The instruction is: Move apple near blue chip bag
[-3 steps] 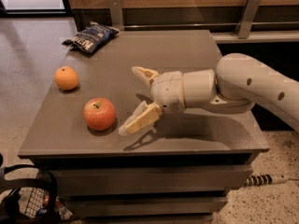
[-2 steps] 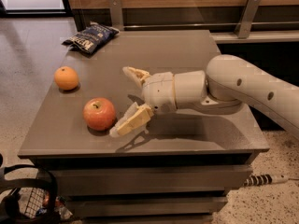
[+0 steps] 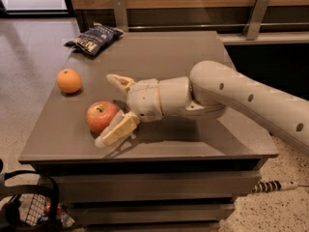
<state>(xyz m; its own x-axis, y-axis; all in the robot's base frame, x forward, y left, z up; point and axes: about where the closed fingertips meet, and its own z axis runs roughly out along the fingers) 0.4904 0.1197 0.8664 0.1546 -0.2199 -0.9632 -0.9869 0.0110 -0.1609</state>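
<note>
The apple (image 3: 101, 116), red-orange with a dimpled top, sits on the grey table (image 3: 159, 57) near its front left. My gripper (image 3: 112, 111) reaches in from the right, open, with one finger behind the apple and the other in front of it, so the apple lies between the fingers. The near finger (image 3: 116, 130) touches or almost touches the apple's front side. The blue chip bag (image 3: 93, 38), dark navy with white lettering, lies flat at the table's far left corner, well away from the apple.
A smaller orange fruit (image 3: 68, 80) sits on the left side of the table, between apple and bag. My white arm (image 3: 241, 98) spans the right half. A wooden wall with metal brackets (image 3: 256, 13) runs behind. The floor drops off left and front.
My gripper has moved left across the table toward the apple, and its open fingers now straddle it. The apple, orange and bag have not moved.
</note>
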